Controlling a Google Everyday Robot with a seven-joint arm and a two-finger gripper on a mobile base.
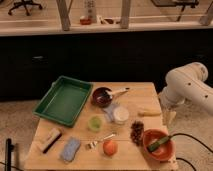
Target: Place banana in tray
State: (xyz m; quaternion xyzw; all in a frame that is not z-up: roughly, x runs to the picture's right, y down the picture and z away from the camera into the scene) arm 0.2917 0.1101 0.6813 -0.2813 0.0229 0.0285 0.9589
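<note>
The banana (148, 113), a small pale yellow-tan piece, lies on the wooden table (80, 132) near its right edge. The dark green tray (64, 100) sits at the table's far left corner, and nothing shows inside it. My white arm (187, 86) comes in from the right. Its gripper (170, 119) hangs by the table's right edge, just right of the banana and a little apart from it.
Between banana and tray stand a dark bowl with a spoon (103, 96), a white lidded cup (120, 115) and a green cup (95, 122). Nearer the front are a dark cluster (137, 132), an orange-red bowl (158, 144), an orange fruit (110, 147), a fork (100, 141), a blue sponge (70, 149) and a brush (47, 140).
</note>
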